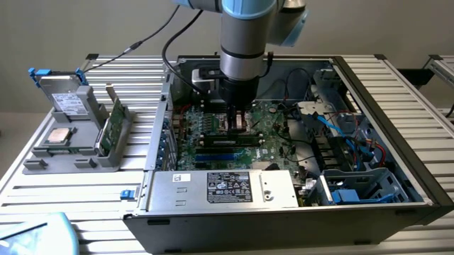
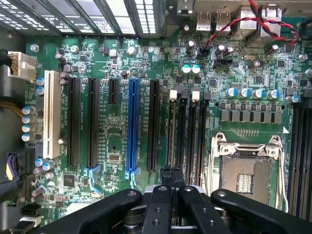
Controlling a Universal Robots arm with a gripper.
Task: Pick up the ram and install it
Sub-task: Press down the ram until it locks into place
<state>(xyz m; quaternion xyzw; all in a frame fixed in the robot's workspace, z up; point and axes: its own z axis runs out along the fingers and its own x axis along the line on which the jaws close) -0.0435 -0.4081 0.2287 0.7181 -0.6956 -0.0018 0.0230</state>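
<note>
In the exterior view my gripper (image 1: 238,127) reaches down into the open computer case (image 1: 397,106), over the green motherboard (image 1: 273,125). Just below its tips a long dark-green ram (image 1: 228,141) lies along a memory slot; whether the tips touch it I cannot tell. In the wrist view the two fingers (image 2: 165,179) stand close together, shut, with nothing visible between them, at the end of the black memory slots (image 2: 182,131). I cannot pick out the ram among those slots in the wrist view. Another green stick (image 1: 116,127) stands upright in the grey holder (image 1: 71,159) outside the case.
The empty processor socket (image 2: 246,173) lies beside the memory slots. A silver power supply (image 1: 223,187) fills the case's near side, and blue and red cables (image 1: 347,138) run at the exterior view's right. A square processor chip (image 1: 58,136) rests on the holder.
</note>
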